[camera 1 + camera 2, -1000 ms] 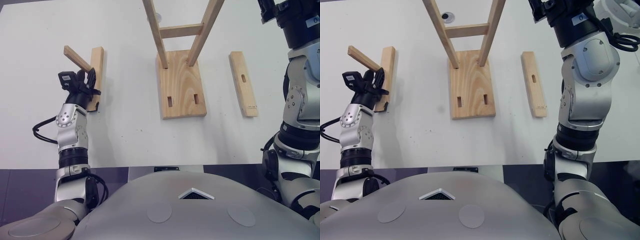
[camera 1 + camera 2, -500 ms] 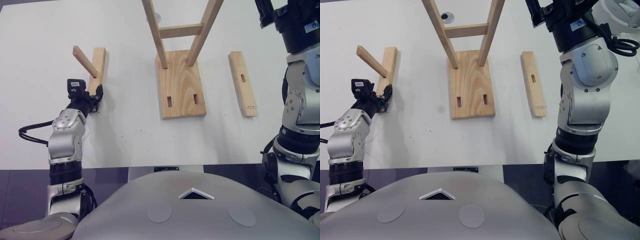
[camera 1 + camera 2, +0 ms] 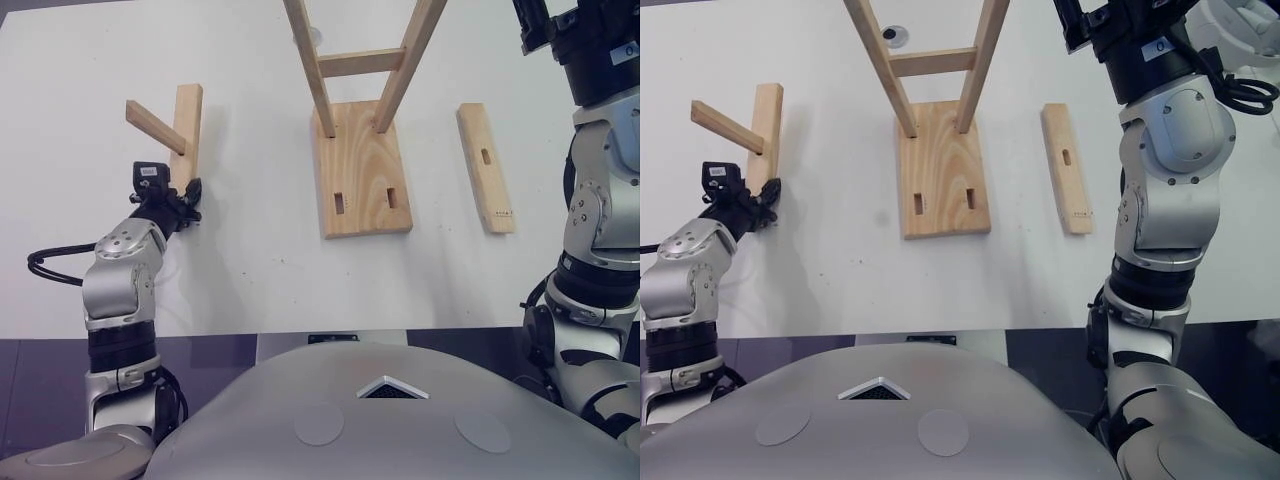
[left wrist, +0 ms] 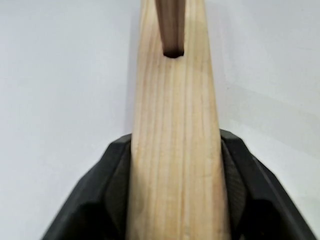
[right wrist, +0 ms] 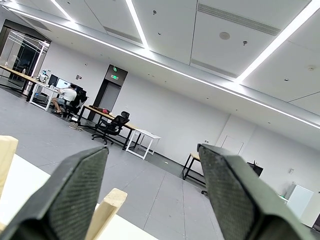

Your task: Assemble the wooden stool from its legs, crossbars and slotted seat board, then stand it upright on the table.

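Done: leg frame [image 3: 362, 62] in seat board [image 3: 365, 190].
Pending: left gripper [image 3: 188, 195] clamps crossbar leg [image 3: 187, 125], left of board.
Right gripper [image 5: 155, 190]: spread, empty.

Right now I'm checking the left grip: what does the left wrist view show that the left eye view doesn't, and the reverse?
Left wrist view: up close, the left gripper has its fingers pressed on both sides of the slotted leg, and the crossbar sits in that leg's slot. Left eye view: the seat board with a two-legged frame standing on it, another loose leg, and the white table. Shared: the gripper holding the slotted leg at its near end.
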Available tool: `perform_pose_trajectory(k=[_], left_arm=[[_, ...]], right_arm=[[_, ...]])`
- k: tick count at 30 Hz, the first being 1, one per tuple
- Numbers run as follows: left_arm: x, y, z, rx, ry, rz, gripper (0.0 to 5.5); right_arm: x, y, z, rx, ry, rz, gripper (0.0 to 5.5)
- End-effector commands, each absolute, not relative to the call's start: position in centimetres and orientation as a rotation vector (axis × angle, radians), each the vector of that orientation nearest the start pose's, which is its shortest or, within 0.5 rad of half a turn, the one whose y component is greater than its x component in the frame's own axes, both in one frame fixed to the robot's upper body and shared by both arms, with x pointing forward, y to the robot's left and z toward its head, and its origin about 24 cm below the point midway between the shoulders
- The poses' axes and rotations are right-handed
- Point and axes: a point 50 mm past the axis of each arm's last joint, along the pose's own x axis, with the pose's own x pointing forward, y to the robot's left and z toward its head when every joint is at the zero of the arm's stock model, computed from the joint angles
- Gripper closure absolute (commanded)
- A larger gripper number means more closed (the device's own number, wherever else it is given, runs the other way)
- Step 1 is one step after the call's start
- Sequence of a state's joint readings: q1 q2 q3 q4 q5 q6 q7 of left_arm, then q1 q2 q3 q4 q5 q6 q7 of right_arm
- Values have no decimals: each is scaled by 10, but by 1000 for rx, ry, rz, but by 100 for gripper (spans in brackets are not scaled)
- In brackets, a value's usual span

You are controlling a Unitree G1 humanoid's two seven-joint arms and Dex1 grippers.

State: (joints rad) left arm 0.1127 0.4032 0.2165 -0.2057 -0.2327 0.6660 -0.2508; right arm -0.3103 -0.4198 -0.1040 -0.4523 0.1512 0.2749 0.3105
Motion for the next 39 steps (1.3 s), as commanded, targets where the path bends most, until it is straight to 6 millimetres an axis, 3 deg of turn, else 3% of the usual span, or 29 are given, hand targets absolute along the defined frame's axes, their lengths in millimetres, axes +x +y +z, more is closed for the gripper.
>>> perform_pose_trajectory(k=[1, 4, 6, 8, 11, 14, 18, 22, 29, 39], left_arm=[[243, 250, 103, 122, 226, -61, 347], [258, 228, 163, 184, -10, -137, 347], [260, 203, 206, 198, -180, -232, 347], [259, 188, 230, 205, -268, -296, 347], [254, 169, 246, 186, -308, -377, 347], [248, 149, 244, 164, -283, -460, 347], [239, 126, 239, 119, -267, -555, 347], [232, 112, 235, 106, -253, -607, 347], [229, 105, 229, 125, -225, -640, 347], [227, 104, 222, 150, -206, -645, 347]], right_arm=[[271, -182, 205, -247, -393, 311, 217], [276, -190, 213, -3, -378, 305, 217], [277, -184, 227, 214, -392, 419, 217], [275, -171, 241, 367, -403, 579, 217], [273, -147, 266, 522, -406, 798, 217], [277, -111, 281, 649, -307, 959, 217], [287, -87, 282, 812, -170, 999, 217], [296, -89, 282, 915, -103, 958, 217], [302, -95, 285, 994, -65, 937, 217], [297, -102, 291, 1010, -30, 960, 414]])
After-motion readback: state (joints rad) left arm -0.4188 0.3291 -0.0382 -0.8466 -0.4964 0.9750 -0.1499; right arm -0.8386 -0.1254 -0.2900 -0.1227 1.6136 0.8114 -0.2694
